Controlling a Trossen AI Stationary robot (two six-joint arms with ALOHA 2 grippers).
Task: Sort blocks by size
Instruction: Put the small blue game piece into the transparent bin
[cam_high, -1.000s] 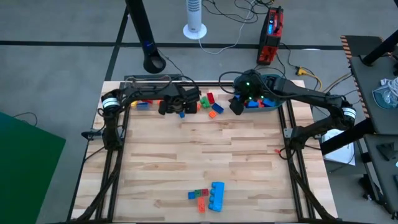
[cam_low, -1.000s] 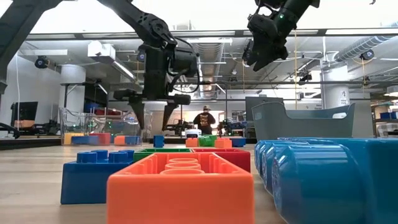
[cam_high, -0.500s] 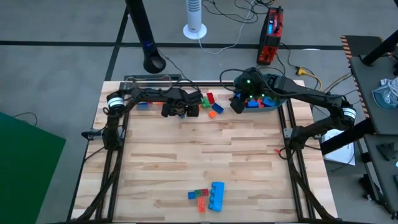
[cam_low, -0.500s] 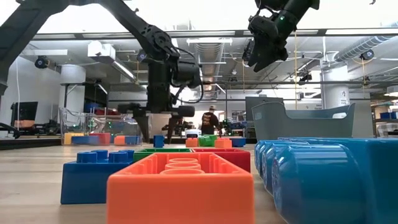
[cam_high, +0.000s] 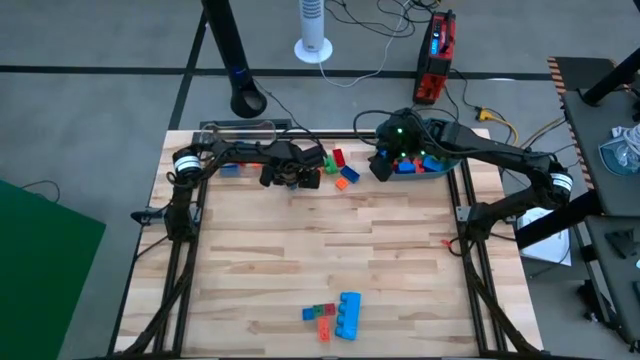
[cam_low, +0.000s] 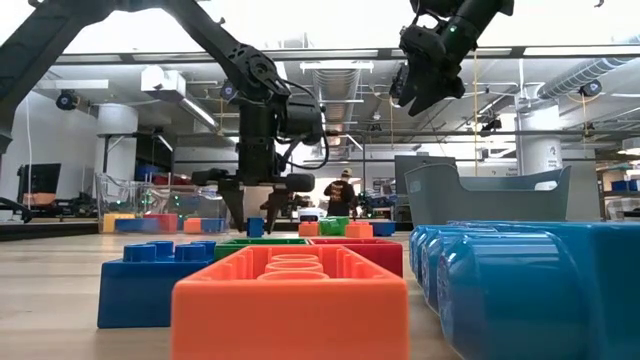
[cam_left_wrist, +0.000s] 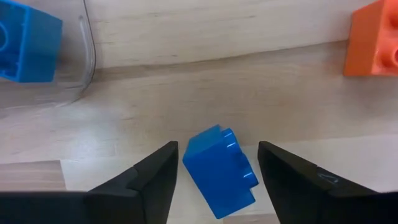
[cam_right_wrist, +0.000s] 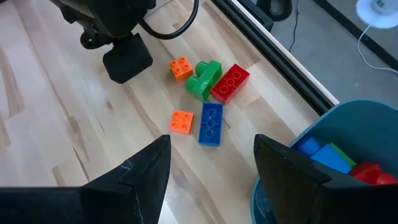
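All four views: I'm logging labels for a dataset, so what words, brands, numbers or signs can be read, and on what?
None can be read.
The blocks, such as the blue block between the left gripper's open fingers, show studs only, no print.
The tub below the open right gripper is plain.
Room signs behind the table are too small to read.

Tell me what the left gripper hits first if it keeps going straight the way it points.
Probably the small blue block, lying tilted on the table between the open fingers of the left gripper. Whether the tips would touch the wood first is unclear.
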